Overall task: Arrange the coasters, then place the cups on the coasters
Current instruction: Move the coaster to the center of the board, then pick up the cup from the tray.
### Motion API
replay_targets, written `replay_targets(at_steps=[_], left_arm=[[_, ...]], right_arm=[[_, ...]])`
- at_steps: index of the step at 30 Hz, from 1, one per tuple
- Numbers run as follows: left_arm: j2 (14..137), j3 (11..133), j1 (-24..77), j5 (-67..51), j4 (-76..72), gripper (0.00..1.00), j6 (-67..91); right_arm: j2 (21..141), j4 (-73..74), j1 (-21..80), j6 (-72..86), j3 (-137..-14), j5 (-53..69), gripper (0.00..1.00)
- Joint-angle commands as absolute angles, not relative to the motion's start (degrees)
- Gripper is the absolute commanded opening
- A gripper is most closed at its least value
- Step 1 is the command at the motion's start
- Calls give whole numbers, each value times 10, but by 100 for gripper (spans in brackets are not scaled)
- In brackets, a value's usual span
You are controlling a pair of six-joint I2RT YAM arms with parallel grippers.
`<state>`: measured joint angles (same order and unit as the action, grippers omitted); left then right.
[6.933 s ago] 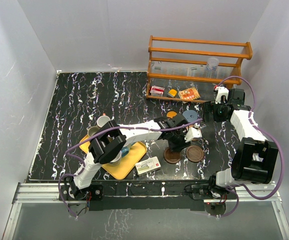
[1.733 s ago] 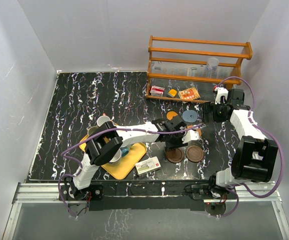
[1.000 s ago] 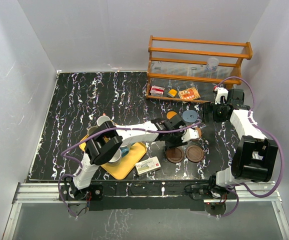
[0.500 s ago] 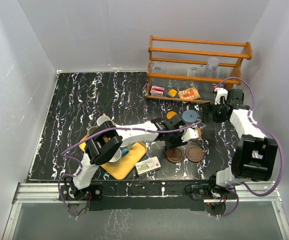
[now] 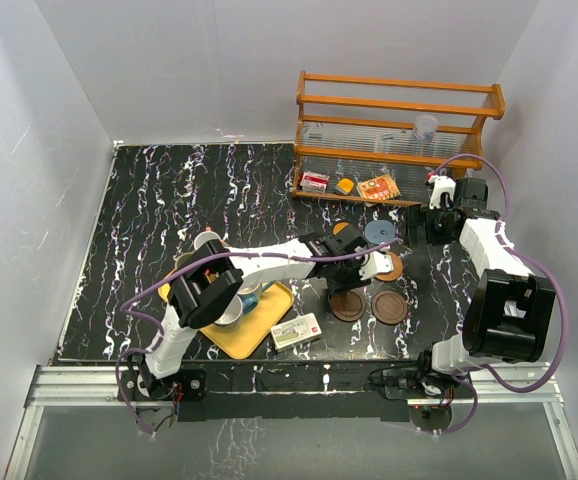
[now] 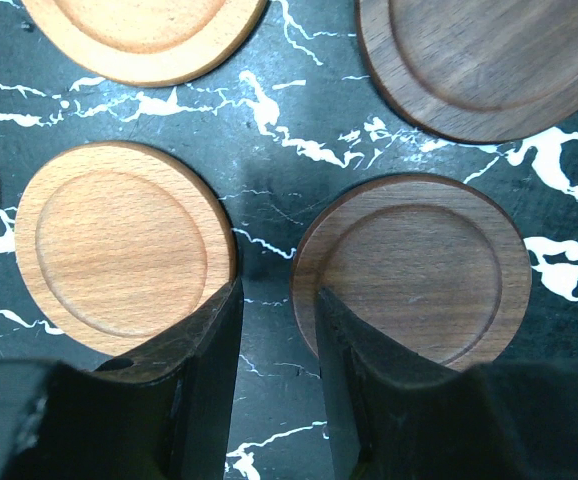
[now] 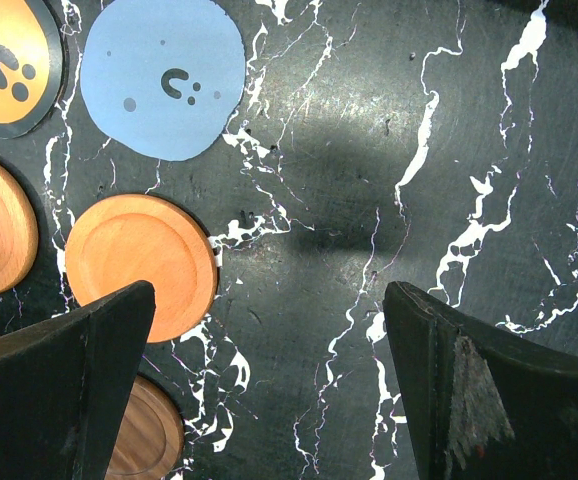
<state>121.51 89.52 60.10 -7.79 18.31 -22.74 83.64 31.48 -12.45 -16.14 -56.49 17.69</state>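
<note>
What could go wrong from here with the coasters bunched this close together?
1. The left pincer, narrowly parted, sits over the gap between a light wood coaster and a dark brown coaster; lowering it may nudge either one.
2. The right pincer, wide open, hovers near the orange coaster in the same cluster, so the arms could clash.
3. The left arm spans the yellow tray holding cups; retracting low might clip them.

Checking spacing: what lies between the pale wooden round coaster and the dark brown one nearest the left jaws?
Only bare black marbled tabletop; left wrist view.
</note>
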Motion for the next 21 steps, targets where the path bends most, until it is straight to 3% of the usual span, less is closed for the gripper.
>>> replay_targets(at_steps=[1, 15, 17, 21], left_arm=[[1198, 894, 592, -48, 230, 34, -235], [1163, 962, 589, -113, 289, 70, -228], [1131, 974, 566, -109, 303, 78, -229], [1090, 980, 522, -106, 322, 83, -221]], right_arm=[[835, 302, -127, -163, -584, 173, 98], [830, 305, -127, -163, -592, 182, 98], [818, 321, -127, -176, -608, 201, 98], [808, 342, -123, -190, -644, 200, 98]])
